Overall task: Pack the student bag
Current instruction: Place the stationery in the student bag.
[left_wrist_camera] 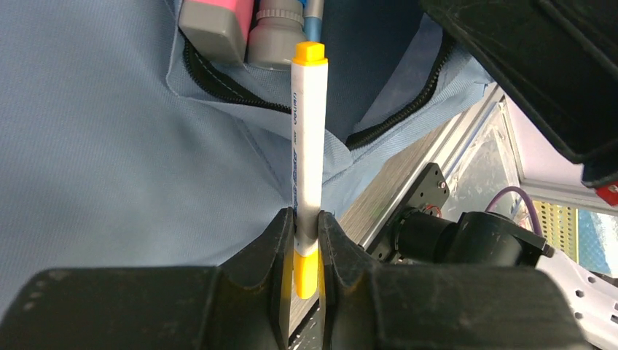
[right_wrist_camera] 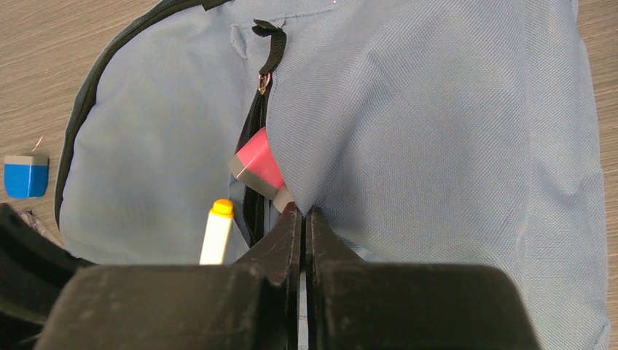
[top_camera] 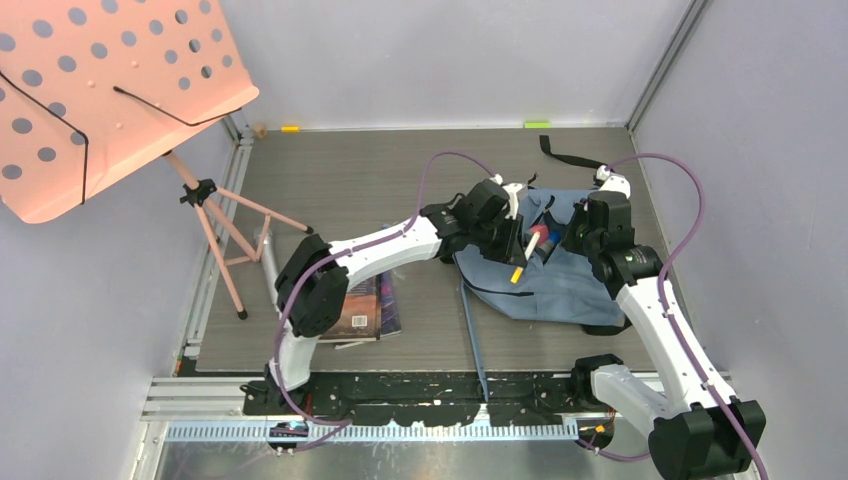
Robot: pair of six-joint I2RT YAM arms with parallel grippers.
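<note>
Your student bag (top_camera: pixel 545 275) lies flat on the right half of the desk (top_camera: pixel 350 180), between the two wrists, with its front pocket unzipped along a black zipper. A pink-and-grey block (right_wrist_camera: pixel 255 166) pokes out of the pocket's mouth. In the left wrist view a grey ribbed cap (left_wrist_camera: pixel 277 33) and a blue barrel (left_wrist_camera: pixel 313 14) sit just beside the block in the same opening. Your right fingers (right_wrist_camera: pixel 304 219) are pressed together on a fold of the bag's fabric at the pocket's edge, and the cloth puckers toward their tips. Your left fingers (left_wrist_camera: pixel 306 226) pinch a white marker (left_wrist_camera: pixel 307 146) near its yellow tail, with its yellow cap pointing at the open pocket; whether the cap touches the things inside cannot be told. A long blue strap (top_camera: pixel 472 335) trails from the bag toward the near edge, and a black webbing end (top_camera: pixel 570 155) lies beyond the bag's far side. A small blue-and-grey block (right_wrist_camera: pixel 25 175) rests on the desk just beside the bag. Books (top_camera: pixel 368 305) lie to the left, partly under the left arm. The desk is grey wood-grain, with a yellow piece (top_camera: pixel 290 128) and a green piece (top_camera: pixel 537 124) at its far edge against the pale lilac wall. A pink perforated music stand (top_camera: pixel 100 90) on a tripod stands at the left.
</note>
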